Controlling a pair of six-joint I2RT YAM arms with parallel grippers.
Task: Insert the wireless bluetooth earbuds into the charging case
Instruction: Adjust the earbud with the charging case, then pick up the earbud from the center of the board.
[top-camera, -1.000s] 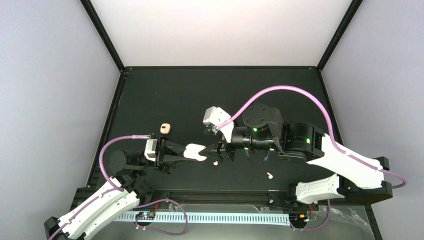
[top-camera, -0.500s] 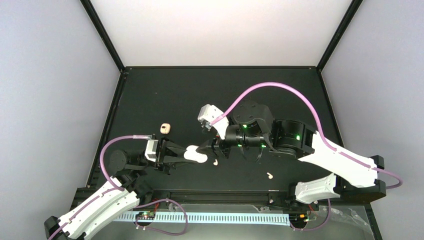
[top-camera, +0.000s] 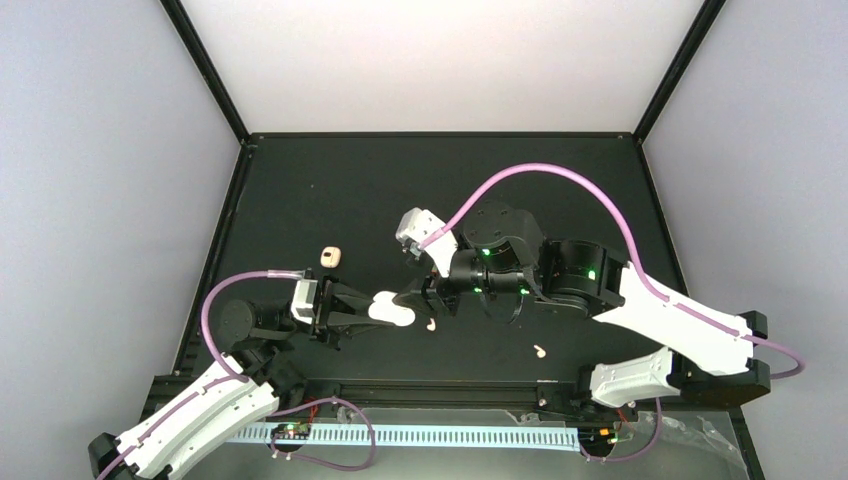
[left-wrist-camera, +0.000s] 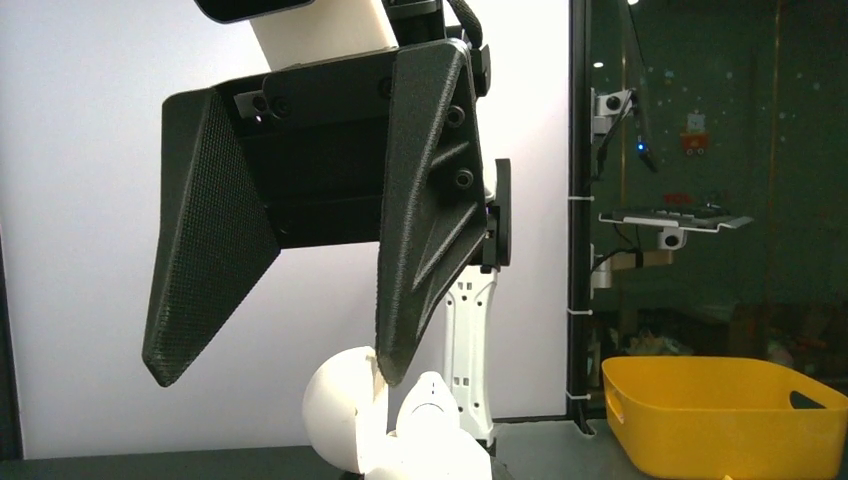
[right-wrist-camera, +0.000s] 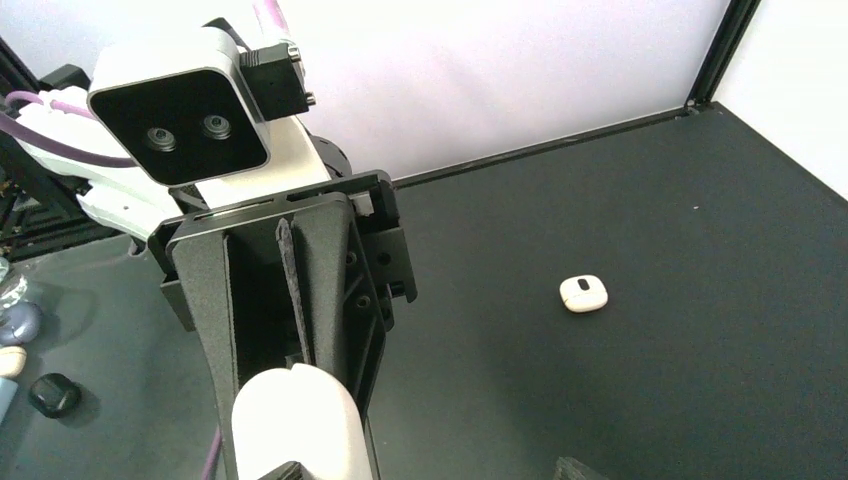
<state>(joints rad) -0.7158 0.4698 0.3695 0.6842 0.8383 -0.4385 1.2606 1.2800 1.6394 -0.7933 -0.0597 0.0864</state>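
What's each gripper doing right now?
Left gripper: closed, holding the charging case.
Right gripper: open, holding nothing.

Black matte table across the whole floor of the view. Down in the near half, there's the first earbud, tiny and cream-white, lying on the bare top close to the middle. Off to its right and nearer the front edge lies the second earbud, well apart from the first. Further back on the left, a small peach-tan lump sits alone.
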